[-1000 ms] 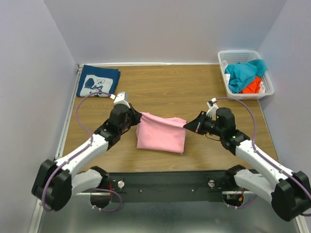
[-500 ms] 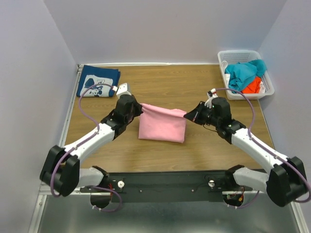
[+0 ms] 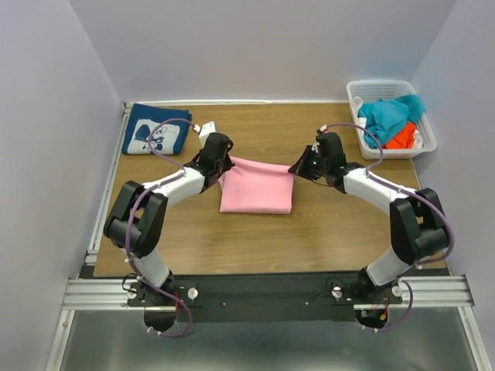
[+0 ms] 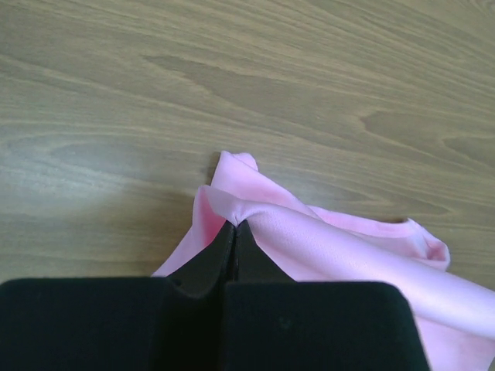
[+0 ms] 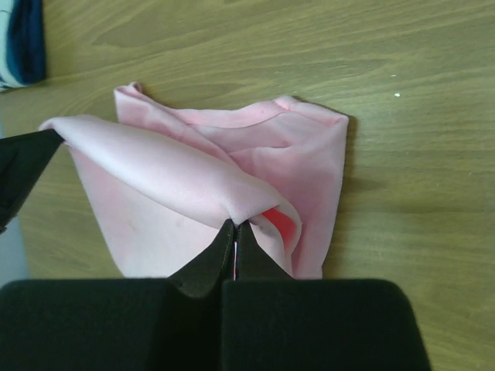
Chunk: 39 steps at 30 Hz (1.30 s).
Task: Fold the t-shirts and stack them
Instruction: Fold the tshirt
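The light pink t-shirt [image 3: 257, 189] lies partly folded in the middle of the table. My left gripper [image 3: 225, 167] is shut on its far left corner [image 4: 232, 212]. My right gripper [image 3: 294, 168] is shut on its far right corner [image 5: 247, 209]. Between them the held edge is stretched taut above the rest of the shirt. The navy blue t-shirt [image 3: 157, 130] with the white cartoon print lies folded at the far left corner of the table; its edge shows in the right wrist view [image 5: 19, 42].
A white basket [image 3: 390, 85] at the far right holds teal and orange clothes [image 3: 390, 117]. Walls close in the table on the left, back and right. Bare wooden table [image 3: 255, 239] lies in front of the pink shirt.
Both grippers have moved away from the arm bases toward the far side, carrying the pink shirt's held edge over the rest of the shirt. The arms are stretched out further.
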{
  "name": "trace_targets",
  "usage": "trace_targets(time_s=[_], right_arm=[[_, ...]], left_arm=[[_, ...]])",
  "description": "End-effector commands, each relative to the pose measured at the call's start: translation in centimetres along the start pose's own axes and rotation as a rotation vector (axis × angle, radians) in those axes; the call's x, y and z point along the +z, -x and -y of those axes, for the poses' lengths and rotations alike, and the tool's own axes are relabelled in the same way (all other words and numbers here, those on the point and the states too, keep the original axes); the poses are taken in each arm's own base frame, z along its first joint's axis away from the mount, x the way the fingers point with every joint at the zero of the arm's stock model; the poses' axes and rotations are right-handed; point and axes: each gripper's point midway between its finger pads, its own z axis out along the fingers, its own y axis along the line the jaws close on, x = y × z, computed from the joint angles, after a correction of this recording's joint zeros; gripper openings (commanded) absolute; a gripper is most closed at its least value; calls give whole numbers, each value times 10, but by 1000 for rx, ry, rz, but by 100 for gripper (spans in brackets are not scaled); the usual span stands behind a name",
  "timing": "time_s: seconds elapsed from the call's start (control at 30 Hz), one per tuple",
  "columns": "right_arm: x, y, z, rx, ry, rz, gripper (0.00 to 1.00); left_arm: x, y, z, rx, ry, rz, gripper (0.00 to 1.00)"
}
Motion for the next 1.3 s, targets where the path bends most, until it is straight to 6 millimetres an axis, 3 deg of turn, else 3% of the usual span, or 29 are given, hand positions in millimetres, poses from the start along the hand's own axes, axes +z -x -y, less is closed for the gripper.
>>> trace_targets(time_s=[0.0,0.1,0.3,0.37,0.4,0.47,0.5,0.57,0.6,0.7,0.8,0.93,0.97,1.0,1.03,1.27], right_arm=[[22,18,4,-61,-33,22,1],[33,20,-4,-82,1,1,1],[56,7,9,-54,-24,-52,1],[59,10,11,-51,-39,-41,9],[62,11,13,-48,-48,-39,26],[63,22,6,-73,-32,-19,39],[62,27,2,-83,-18,-11,46],[57,38,-15,-106,29,1,86],[50,44,-24,-119,55,16,100],[34,48,-45,-143,137,9,100],[7,33,-66,-154,251,-39,100],[-20,-22,-85,-168,369,-166,100],[-29,-46,-90,-181,403,-224,100],[-32,-55,-94,-192,434,-231,100],[-34,-75,-97,-181,490,-270,100],[-8,-102,-72,-114,447,-344,100]], left_arm=[[19,7,-5,16,25,11,0],[25,4,-11,16,44,7,0],[36,4,-21,7,45,-6,0],[38,5,-19,16,32,-15,3],[39,4,-18,23,24,-21,27],[37,11,-12,26,7,-11,53],[34,14,-10,28,-2,-5,59],[24,27,-2,23,-31,22,69],[20,31,1,22,-42,30,72],[2,46,10,13,-79,64,74],[-12,47,18,14,-121,68,78],[-19,31,35,26,-209,24,78],[-16,24,38,32,-225,10,78],[-14,19,39,37,-233,-5,78],[-2,1,45,49,-264,-74,78],[27,-28,45,58,-271,-158,78]])
